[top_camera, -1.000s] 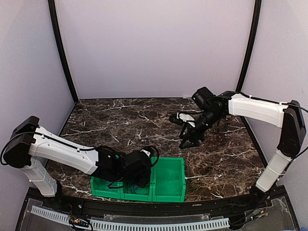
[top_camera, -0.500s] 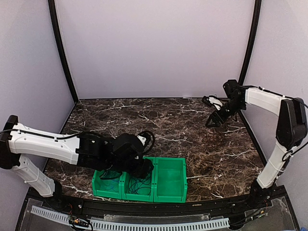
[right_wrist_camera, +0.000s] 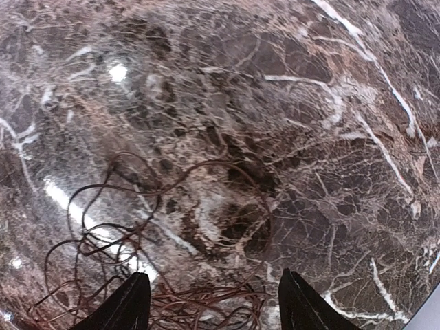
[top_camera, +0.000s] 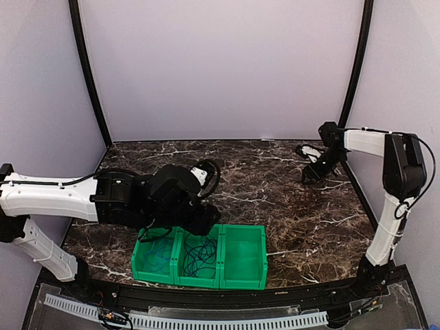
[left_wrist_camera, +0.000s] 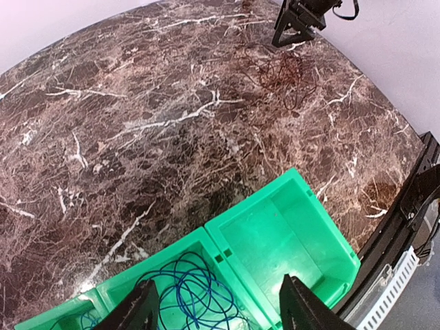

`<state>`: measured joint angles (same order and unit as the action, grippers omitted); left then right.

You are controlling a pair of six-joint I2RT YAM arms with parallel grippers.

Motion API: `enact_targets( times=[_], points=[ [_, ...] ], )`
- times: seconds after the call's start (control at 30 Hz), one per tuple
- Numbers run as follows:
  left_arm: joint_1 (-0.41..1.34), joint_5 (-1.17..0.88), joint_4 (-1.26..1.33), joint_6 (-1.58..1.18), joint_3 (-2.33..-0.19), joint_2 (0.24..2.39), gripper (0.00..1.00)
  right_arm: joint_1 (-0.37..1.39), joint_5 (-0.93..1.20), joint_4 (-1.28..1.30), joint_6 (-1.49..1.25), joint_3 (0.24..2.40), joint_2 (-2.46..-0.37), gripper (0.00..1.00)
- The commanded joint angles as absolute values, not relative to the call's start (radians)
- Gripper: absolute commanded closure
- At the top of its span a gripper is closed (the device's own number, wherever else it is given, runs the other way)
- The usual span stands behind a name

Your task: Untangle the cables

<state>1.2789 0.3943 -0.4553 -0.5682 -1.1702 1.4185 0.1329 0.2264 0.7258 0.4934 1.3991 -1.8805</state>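
Cables [left_wrist_camera: 187, 294] lie in three bunches. With its two fingers spread and nothing between them, the left gripper [left_wrist_camera: 220, 309] hangs over the middle of three compartments of a green bin [left_wrist_camera: 275, 227]. A blue cable [left_wrist_camera: 175, 285] lies coiled in that compartment. A second coil [top_camera: 157, 253] sits in the left compartment. Well apart, at the far right of the marble table [right_wrist_camera: 309, 137], the right gripper [right_wrist_camera: 213, 306] also stands with both fingers wide. It is over one dark reddish tangle [right_wrist_camera: 124, 268] on the tabletop. Whether its fingers touch the strands cannot be told.
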Motion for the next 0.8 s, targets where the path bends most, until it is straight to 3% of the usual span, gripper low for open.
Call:
enact_targets(
  times=[0.0,0.5,0.57,0.77],
  points=[
    [1.279,0.462,-0.390,-0.520,-1.195,1.403,0.37,0.126,0.100,0.672,0.447,1.452,-1.930,0.35],
    [1.278,0.462,-0.230,-0.488,-1.172,1.440,0.39,0.124,0.133,0.666,0.481,1.553,-2.110,0.44],
    [1.278,0.470,-0.195,-0.479,-1.163,1.435,0.39,0.124,0.147,0.678,0.488,1.571,-2.138,0.54],
    [1.274,0.483,-0.094,-0.425,-1.161,1.456,0.39,0.125,0.179,0.710,0.519,1.579,-2.192,1.00]
  ],
)
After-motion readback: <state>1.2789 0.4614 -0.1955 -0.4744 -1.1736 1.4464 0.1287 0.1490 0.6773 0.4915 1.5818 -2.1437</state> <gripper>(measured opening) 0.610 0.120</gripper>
